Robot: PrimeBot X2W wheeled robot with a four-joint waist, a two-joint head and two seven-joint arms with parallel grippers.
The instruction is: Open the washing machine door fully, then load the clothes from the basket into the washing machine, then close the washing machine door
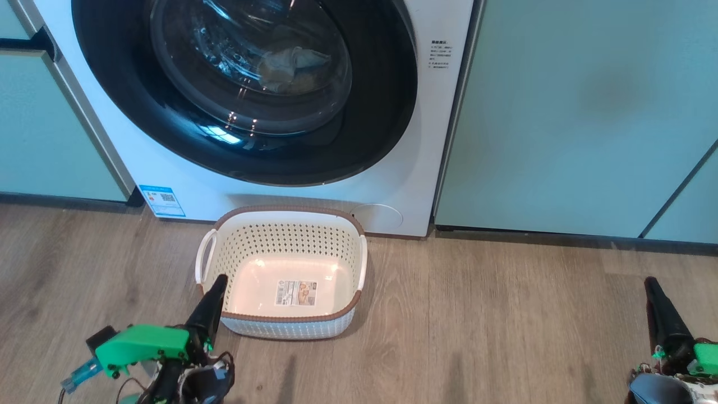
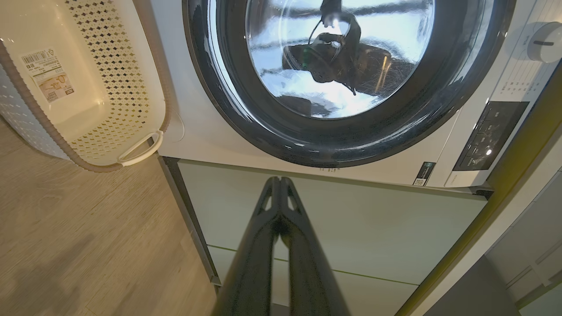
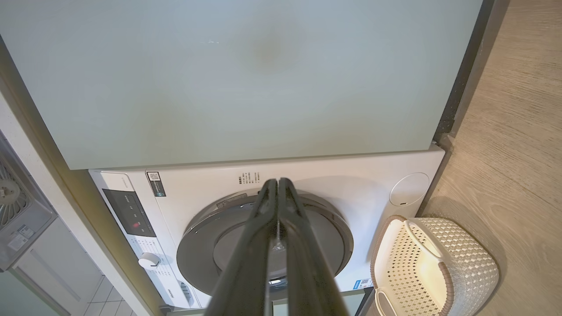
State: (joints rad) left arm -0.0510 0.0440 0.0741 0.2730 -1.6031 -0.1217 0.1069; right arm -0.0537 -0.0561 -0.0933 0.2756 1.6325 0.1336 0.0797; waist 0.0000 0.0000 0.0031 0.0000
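The washing machine [image 1: 443,168] stands white between cabinets, and its washing machine door [image 1: 370,112], black-rimmed with a glass bowl, lies shut against it. Pale clothes [image 1: 291,67] show behind the glass, inside the drum. On the floor in front sits the cream basket [image 1: 280,241], with nothing in it but its bottom label. My left gripper [image 1: 216,286] is shut and empty at the basket's near left corner. My right gripper [image 1: 653,289] is shut and empty, low at the far right over the floor. The wrist views show the left gripper [image 2: 279,182] and right gripper [image 3: 278,182] with fingers pressed together.
Pale green cabinet doors [image 1: 572,112] flank the machine on the right and on the left [image 1: 39,123]. Wooden floor [image 1: 493,325] stretches between the basket and my right gripper. The machine's control panel [image 2: 487,136] and knob [image 2: 543,42] sit on its upper front.
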